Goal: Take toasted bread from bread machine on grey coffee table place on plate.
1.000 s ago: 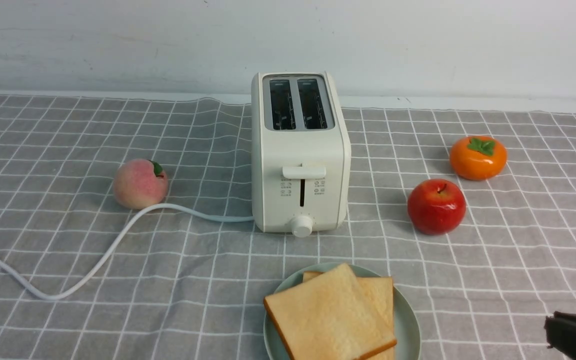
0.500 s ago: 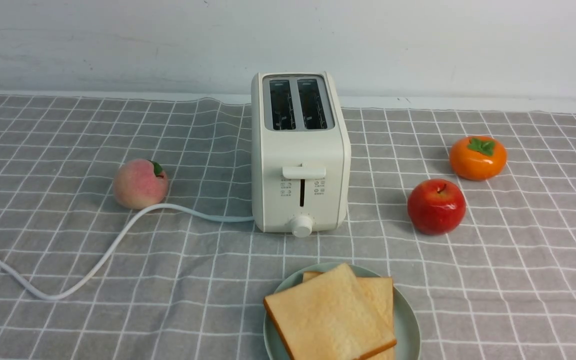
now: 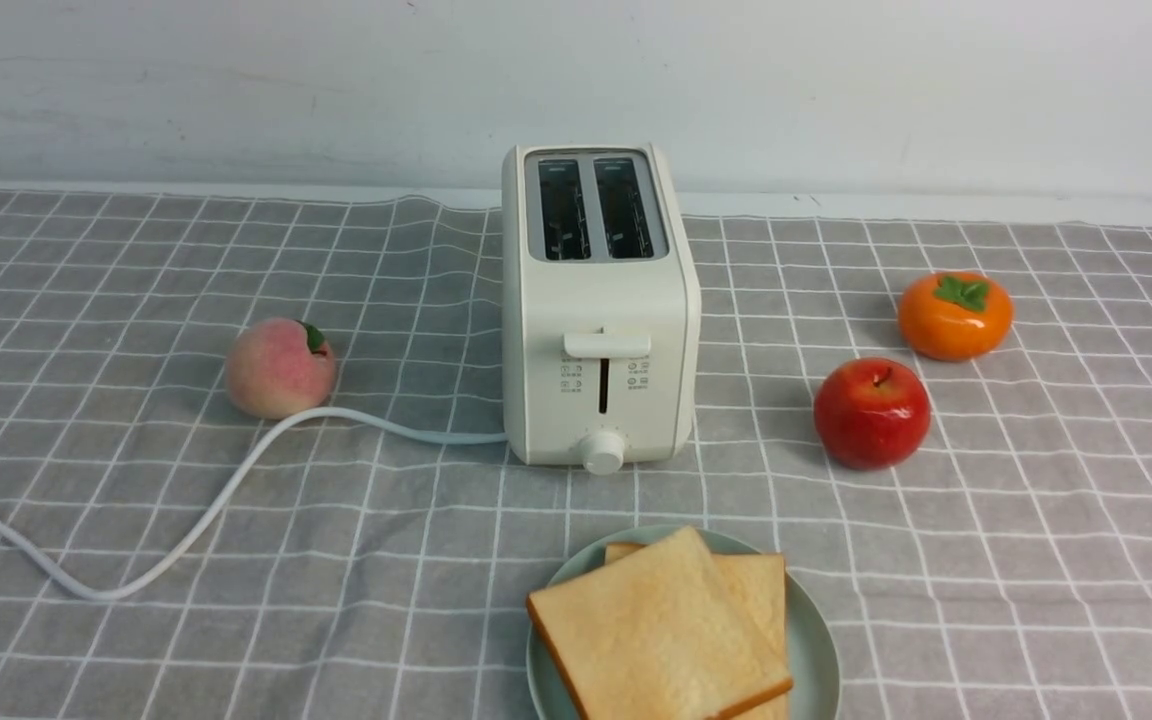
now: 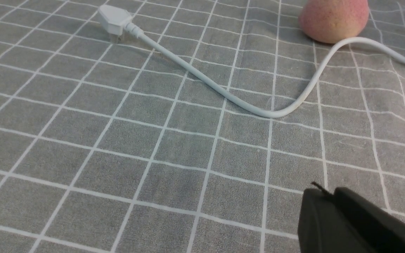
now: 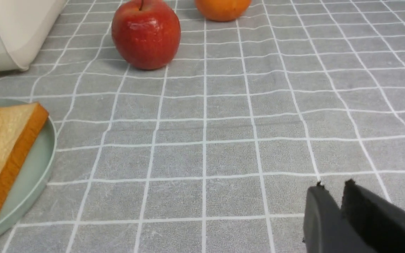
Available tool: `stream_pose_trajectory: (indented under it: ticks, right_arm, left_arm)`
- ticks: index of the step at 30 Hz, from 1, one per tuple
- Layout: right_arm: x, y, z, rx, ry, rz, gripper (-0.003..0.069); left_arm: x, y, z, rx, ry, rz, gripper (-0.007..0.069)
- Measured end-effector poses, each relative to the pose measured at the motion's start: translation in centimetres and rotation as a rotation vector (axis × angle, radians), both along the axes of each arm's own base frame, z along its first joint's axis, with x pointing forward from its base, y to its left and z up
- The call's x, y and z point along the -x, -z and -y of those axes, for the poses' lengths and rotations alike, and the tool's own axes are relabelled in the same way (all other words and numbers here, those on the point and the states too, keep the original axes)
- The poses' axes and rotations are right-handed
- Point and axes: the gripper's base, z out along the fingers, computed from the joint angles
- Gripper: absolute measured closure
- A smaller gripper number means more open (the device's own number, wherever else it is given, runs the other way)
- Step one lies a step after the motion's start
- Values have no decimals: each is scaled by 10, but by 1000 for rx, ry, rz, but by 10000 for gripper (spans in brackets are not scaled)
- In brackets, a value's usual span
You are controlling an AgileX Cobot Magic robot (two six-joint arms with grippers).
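A: What do we see, starting with the biggest thing?

B: We see the grey coffee table [image 3: 136, 300], its checked cloth slightly wrinkled. At its middle stands the bread machine [image 3: 600, 310], cream-white, both slots empty, its lever and round knob facing us.

A: Where is the toasted bread?

B: In front of the bread machine, on the plate [image 3: 816, 640], a pale green round dish. Both slices of the toasted bread [image 3: 656, 630] lie flat there, the upper one overlapping the lower.

A: Anything else near the bread machine?

B: A power cord [image 3: 206, 510] curls away from its left side, past a peach [image 3: 280, 367]. On its right sit a red apple [image 3: 872, 413] and, farther back, an orange persimmon [image 3: 955, 315].

A: And our grippers?

B: The front view shows neither. In the wrist views, the left gripper [image 4: 329, 196] hangs over bare cloth with its fingers pressed together. The right gripper [image 5: 332, 196] hangs over the cloth beside the plate, its fingers nearly together with a narrow gap, holding nothing.
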Motion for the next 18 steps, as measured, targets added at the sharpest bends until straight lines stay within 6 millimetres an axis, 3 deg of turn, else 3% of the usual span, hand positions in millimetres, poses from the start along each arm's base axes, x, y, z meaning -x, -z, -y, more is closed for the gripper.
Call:
stream_pose_trajectory:
  ticks: [18]
  right_arm:
    - [0, 0, 0, -2, 1, 0, 550]
  left_arm:
    - [0, 0, 0, 0, 0, 0, 568]
